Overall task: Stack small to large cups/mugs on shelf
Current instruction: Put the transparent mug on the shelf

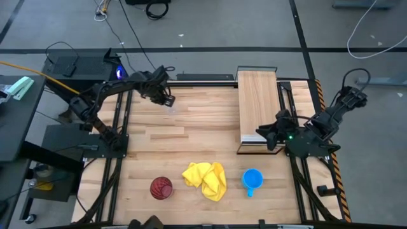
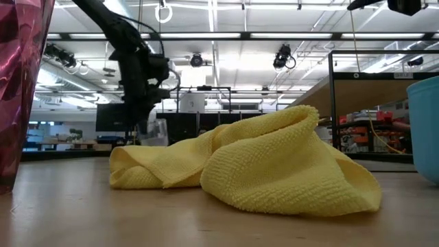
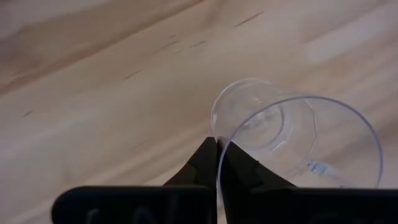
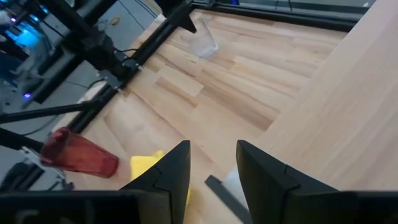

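A small clear plastic cup (image 3: 292, 137) is at the table's far left, in my left gripper (image 3: 217, 146), which is shut on its rim; it also shows in the high view (image 1: 170, 105) and the low view (image 2: 158, 132). The dark red tumbler (image 1: 161, 187) and the blue mug (image 1: 252, 180) stand near the table's near edge, either side of the yellow cloth (image 1: 205, 179). The light-wood shelf (image 1: 257, 102) lies at the far right. My right gripper (image 4: 214, 171) is open and empty by the shelf's near end (image 1: 267, 133). My left gripper pinches the cup's rim (image 3: 219, 163) at one spot on the wall, one finger inside the cup and one outside. The fingers come from above, slanting down. The cup's mouth faces up toward the wrist and its base (image 3: 249, 115) is below. Whether the base rests on the table I cannot tell.
The yellow cloth (image 2: 260, 161) lies crumpled between the tumbler (image 2: 20, 89) and the mug (image 2: 426, 130). Bare wooden tabletop (image 1: 191, 137) stretches between the cup and the shelf. Dark frame rails run along the table's left and right sides.
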Robot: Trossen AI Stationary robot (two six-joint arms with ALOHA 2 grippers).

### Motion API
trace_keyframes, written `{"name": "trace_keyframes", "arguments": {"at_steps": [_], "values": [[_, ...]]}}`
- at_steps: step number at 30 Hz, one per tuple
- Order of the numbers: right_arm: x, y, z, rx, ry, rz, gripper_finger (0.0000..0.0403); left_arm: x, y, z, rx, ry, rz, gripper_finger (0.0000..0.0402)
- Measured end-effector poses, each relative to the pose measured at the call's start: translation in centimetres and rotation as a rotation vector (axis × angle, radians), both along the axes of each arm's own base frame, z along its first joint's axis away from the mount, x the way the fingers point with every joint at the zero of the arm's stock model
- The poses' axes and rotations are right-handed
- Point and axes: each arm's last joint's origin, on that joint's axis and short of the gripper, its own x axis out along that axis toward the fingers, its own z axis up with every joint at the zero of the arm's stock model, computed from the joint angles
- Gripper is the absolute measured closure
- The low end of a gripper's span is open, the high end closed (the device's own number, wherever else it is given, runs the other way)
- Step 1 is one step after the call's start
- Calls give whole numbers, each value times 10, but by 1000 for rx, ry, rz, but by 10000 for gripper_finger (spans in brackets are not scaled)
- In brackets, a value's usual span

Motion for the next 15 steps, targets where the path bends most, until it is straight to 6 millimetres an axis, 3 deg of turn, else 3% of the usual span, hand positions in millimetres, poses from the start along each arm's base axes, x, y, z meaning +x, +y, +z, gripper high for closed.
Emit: {"name": "trace_keyframes", "arguments": {"at_steps": [10, 15], "values": [[11, -21, -2, -61, 121, 14, 266, 68, -27, 56, 140, -140, -179, 394], [16, -39, -3, -98, 192, 0, 266, 111, -36, 66, 145, -116, -282, 392]]}}
